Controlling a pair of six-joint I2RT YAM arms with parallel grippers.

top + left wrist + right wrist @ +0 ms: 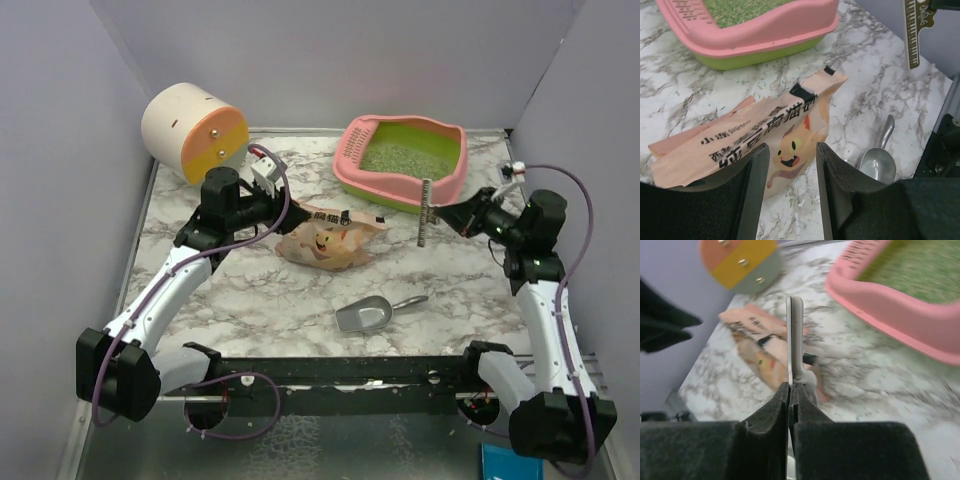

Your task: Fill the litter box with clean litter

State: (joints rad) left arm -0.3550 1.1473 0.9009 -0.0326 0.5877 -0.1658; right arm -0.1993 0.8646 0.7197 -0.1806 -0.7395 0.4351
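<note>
Pink-rimmed lime-green plastic litter box (352, 148) sits back right with pale green-grey clean litter (400, 156) already in its basin, likely parked as the pour target; crumpled beige cat-printed bag (330, 240) lies flat just in front, the left gripper (791, 150) jaws part open in the air well above it, probably lining up a grab. The right gripper (791, 386) jaws are pressed together, pinching a thin grey flat strip (427, 212) upright, seemingly to hold it clear of the bag. Can't tell what the strip is or how much the bag holds; right-wrist view blurred.

Soft, even light, faint shadows; right wrist view smears the litter box (890, 307), perhaps motion blur.
</note>
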